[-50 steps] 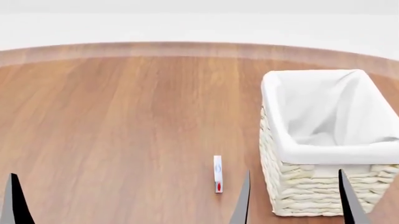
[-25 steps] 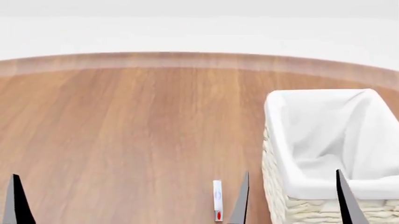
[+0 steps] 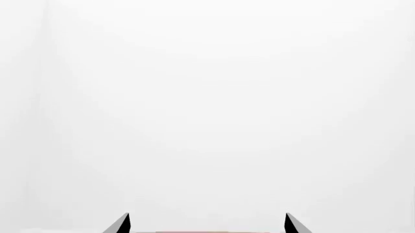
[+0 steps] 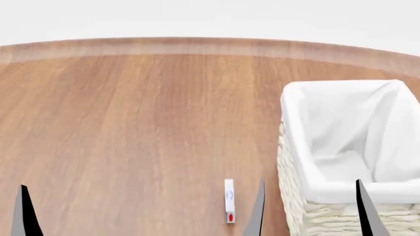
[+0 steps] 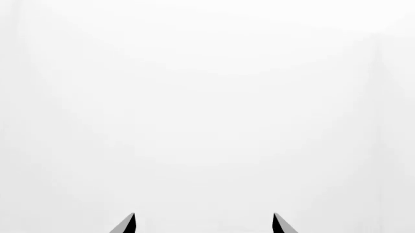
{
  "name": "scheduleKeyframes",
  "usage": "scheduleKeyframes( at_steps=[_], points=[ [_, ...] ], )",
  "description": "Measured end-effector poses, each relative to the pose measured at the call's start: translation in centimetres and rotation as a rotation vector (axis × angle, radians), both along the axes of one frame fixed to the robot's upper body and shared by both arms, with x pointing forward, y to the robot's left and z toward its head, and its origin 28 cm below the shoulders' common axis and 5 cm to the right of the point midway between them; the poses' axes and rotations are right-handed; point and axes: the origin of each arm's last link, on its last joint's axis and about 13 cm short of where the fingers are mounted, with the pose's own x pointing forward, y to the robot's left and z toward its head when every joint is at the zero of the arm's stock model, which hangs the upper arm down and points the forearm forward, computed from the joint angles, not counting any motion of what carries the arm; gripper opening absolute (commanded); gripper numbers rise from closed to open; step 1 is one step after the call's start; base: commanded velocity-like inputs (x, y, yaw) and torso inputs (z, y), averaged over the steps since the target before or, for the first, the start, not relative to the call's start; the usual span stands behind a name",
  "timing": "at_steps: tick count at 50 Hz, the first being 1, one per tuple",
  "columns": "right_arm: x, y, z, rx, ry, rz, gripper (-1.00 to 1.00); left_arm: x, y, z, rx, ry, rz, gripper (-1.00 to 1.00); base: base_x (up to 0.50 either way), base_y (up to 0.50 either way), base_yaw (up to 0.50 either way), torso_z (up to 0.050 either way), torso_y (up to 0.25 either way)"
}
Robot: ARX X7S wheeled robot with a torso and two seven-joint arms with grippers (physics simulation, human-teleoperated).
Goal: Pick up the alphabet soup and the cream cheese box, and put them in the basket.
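The cream cheese box (image 4: 229, 201) stands on its thin edge on the wooden table (image 4: 131, 128), white with a blue oval and a red dot. The basket (image 4: 328, 216), cream wicker with a white liner (image 4: 341, 123), stands just right of it. My right gripper (image 4: 310, 182) is open and empty; its left fingertip (image 4: 257, 206) is beside the box, its right one (image 4: 363, 206) in front of the basket. My left gripper (image 3: 207, 216) is open and empty; only one fingertip (image 4: 25, 211) shows in the head view. The right wrist view shows the right gripper (image 5: 203, 214) before blank white. The alphabet soup is out of view.
The table's curved far edge (image 4: 196, 45) runs across the top of the head view, with white background beyond. Both wrist views show only plain white past the fingertips.
The head view rose and then dipped again, so the box and basket moved down in view and then partly back up. Both grippers stay open in about the same place.
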Motion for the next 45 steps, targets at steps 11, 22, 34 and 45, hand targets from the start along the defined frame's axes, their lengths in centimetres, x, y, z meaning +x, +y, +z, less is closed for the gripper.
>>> scheduleKeyframes(
  at_steps=[11, 22, 34, 45],
  points=[
    [0.05, 0.00, -0.06, 0.000, 0.004, 0.001, 1.00, 0.07, -0.02, -0.13, 0.003, 0.003, 0.001, 1.00, 0.00, 0.00, 0.00, 0.000, -0.152],
    [0.17, -0.03, -0.14, 0.001, 0.007, 0.001, 1.00, 0.16, -0.07, -0.19, 0.005, 0.007, 0.002, 1.00, 0.00, 0.00, 0.00, 0.000, -0.184],
    [0.27, -0.03, -0.20, 0.002, 0.010, 0.002, 1.00, 0.22, -0.07, -0.25, 0.006, 0.009, 0.004, 1.00, 0.00, 0.00, 0.00, 0.000, -0.191],
    [0.31, -0.06, -0.27, 0.003, 0.012, 0.001, 1.00, 0.29, -0.12, -0.31, 0.006, 0.011, 0.003, 1.00, 0.00, 0.00, 0.00, 0.000, -0.191]
  ],
)
